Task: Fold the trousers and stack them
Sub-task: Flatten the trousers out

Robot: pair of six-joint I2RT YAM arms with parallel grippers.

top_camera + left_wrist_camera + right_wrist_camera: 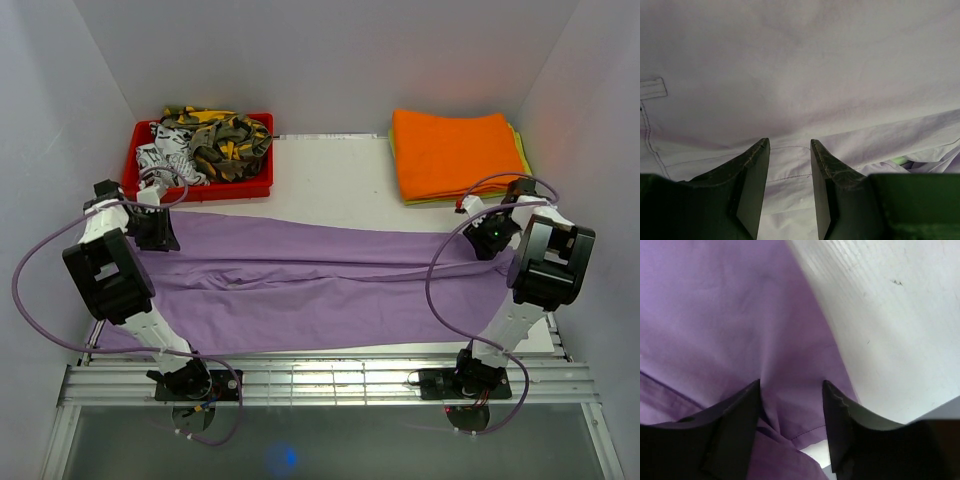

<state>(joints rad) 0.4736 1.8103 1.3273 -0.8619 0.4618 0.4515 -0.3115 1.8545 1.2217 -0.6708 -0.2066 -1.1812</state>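
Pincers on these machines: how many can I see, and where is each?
2. The left pincer hangs over the trousers at their left end, near the red bin; the right pincer over their right end, near the orange cloth stack. None seems hidden.

I'm looking down on a white tabletop point(330, 165) with three things lying directly on it. The lilac trousers point(320, 285) are spread flat across almost its whole width, waist end to my left and the two legs running side by side to the right, with soft creases along their length. A red bin point(232, 190) sits at the far left, just beyond the trousers' far edge. At the far right is a stack of folded cloths point(450, 150), orange on top with yellow-green edges showing beneath, a strip of bare tabletop between it and the trousers.
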